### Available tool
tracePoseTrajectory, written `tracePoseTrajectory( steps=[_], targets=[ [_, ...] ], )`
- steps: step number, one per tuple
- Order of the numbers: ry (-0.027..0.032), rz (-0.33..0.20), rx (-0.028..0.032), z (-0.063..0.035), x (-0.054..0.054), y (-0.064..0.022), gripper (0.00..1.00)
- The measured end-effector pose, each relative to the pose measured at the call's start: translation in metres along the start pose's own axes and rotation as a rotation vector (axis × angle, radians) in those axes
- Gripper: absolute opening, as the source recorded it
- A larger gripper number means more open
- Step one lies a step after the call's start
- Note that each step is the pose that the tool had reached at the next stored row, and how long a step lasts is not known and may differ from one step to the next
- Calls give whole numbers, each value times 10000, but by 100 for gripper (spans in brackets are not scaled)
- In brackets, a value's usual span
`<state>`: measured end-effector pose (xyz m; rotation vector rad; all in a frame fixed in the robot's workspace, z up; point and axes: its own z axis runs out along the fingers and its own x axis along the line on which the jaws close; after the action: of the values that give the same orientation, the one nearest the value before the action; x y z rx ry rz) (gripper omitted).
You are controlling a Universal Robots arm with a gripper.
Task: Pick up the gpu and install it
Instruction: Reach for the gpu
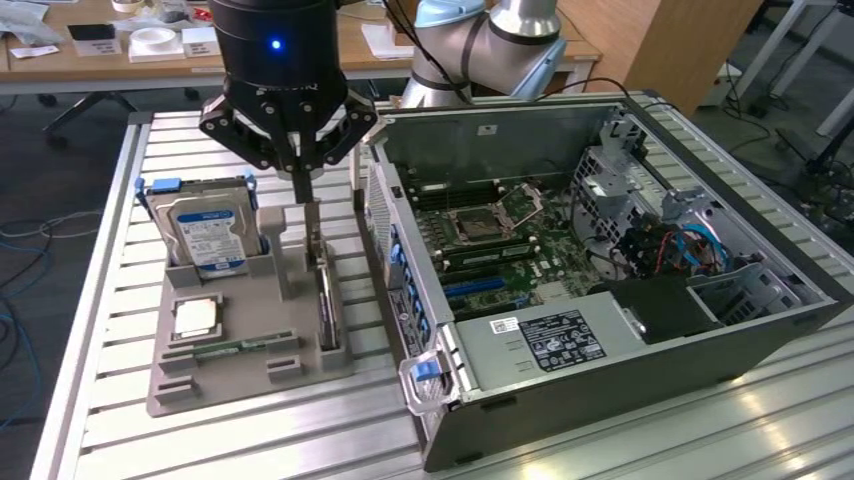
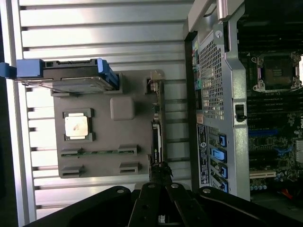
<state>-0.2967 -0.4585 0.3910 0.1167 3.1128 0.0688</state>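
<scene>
Grey plastic is what carries the parts here: a moulded grey holder tray (image 1: 227, 382) (image 2: 124, 137) lies on the slatted aluminium counter (image 1: 267, 440) (image 2: 104, 33). It sits just beside the open black tower computer case (image 1: 601, 372) (image 2: 213, 85).

Your task piece is the gpu (image 1: 320, 275) (image 2: 156, 137), a thin expansion card with a dark cooler face and a silver metal end bracket. It stands on edge in the tray slot nearest the case, bracket end up. It is seated in the tray, not in the machine.

The black gripper (image 1: 304, 195) (image 2: 159, 169) hangs straight above that slot. Its fingers are drawn together and hover above the card, not gripping it.

The other tray pockets are filled:
- A silver hard drive with a blue label (image 1: 207, 235) (image 2: 71, 78) stands upright at the far end, away from the case.
- A square silver processor chip (image 1: 196, 318) (image 2: 76, 126) lies flat in its recess.
- A narrow green memory stick (image 1: 240, 347) (image 2: 97, 152) stands on edge nearer the tray's front.

Inside the case the green motherboard (image 1: 507, 240) (image 2: 270, 118) is exposed — its side panel is off.
</scene>
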Motion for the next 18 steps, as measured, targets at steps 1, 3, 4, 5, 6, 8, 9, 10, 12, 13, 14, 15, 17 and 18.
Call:
tracePoseTrajectory(
  steps=[1,3,4,5,6,8,9,10,12,13,14,15,17,18],
  targets=[
    [0,0,0,0,0,0,11],
    [0,0,-1,1,-1,0,11],
    [0,-1,-1,2,-4,0,11],
    [0,-1,-2,2,-8,1,11],
    [0,-2,-1,2,-11,1,11],
    [1,0,0,2,-11,1,11],
    [-1,-1,-1,4,-12,2,11],
    [-1,-2,-2,5,-13,4,11],
    [0,-1,-2,10,-11,11,11],
    [1,1,-1,11,-10,17,11],
    [1,1,-2,14,-10,23,11],
    [0,0,-3,17,-10,28,11],
    [0,-2,-3,18,-10,29,11],
    [0,-3,-3,18,-10,29,11]
  ],
)
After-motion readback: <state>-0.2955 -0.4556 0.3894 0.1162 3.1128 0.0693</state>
